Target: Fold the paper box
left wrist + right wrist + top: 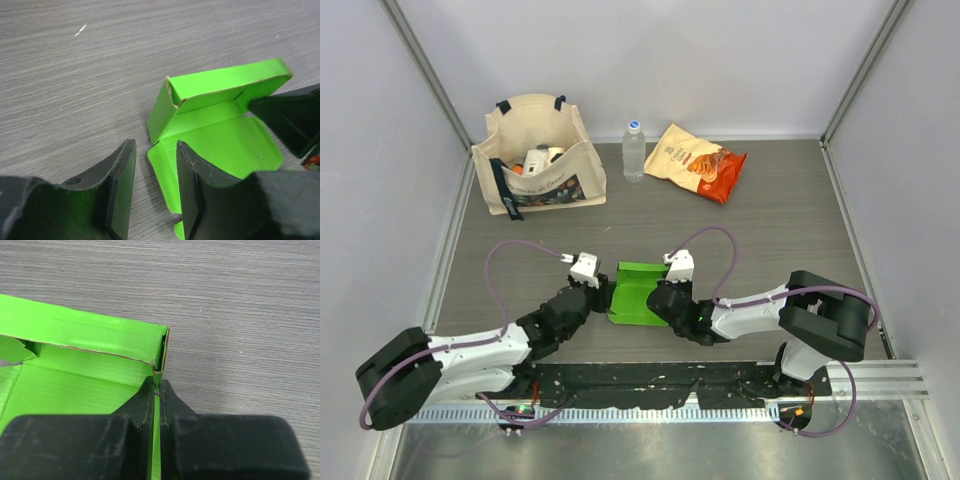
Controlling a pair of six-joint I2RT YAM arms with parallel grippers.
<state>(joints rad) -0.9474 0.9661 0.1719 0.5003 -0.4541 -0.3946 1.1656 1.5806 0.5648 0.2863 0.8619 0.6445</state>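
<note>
The paper box (638, 291) is a bright green card piece, partly folded into a shallow tray, between the two arms. In the left wrist view the box (220, 130) has its far wall and left corner raised. My left gripper (155, 170) is open, its right finger over the box's near left flap, its left finger on the table side. My right gripper (156, 390) is shut on the box's right side wall (157, 415), pinching the thin card at the far right corner. In the top view the left gripper (603, 296) and the right gripper (665, 298) flank the box.
A cloth tote bag (538, 160) with items stands at the back left. A water bottle (634, 150) and an orange snack bag (698, 160) lie at the back. Grey walls enclose the table on three sides.
</note>
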